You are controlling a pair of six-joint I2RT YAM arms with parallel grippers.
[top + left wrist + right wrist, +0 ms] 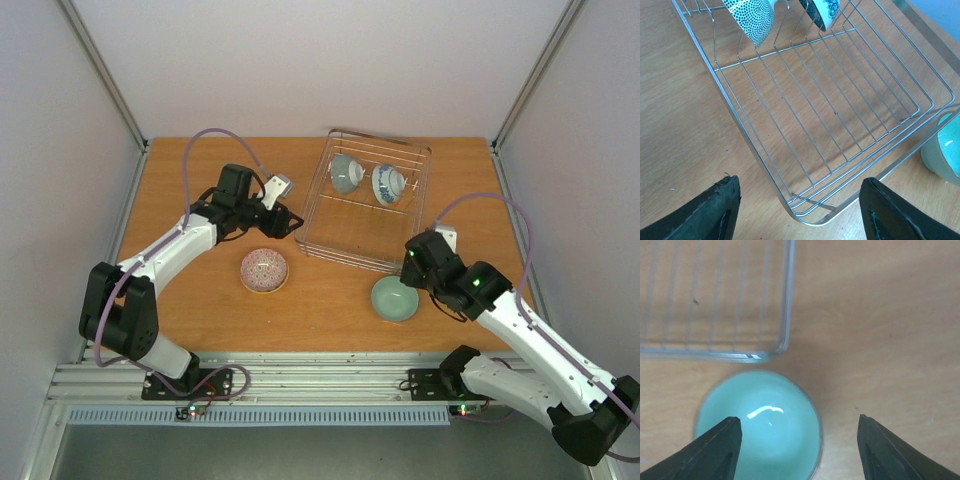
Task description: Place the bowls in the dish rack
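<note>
The wire dish rack stands at the back centre, with two bowls on edge inside it: a dotted one and a blue-and-white one. A pink-red patterned bowl sits upright on the table left of the rack. A pale green bowl sits upright by the rack's near right corner. My left gripper is open and empty over the rack's near left corner. My right gripper is open above the green bowl, straddling its right rim without touching it.
The left wrist view shows the two racked bowls at the top and the green bowl at the right edge. The rack's corner lies just beyond the green bowl. White walls and metal rails border the wooden table.
</note>
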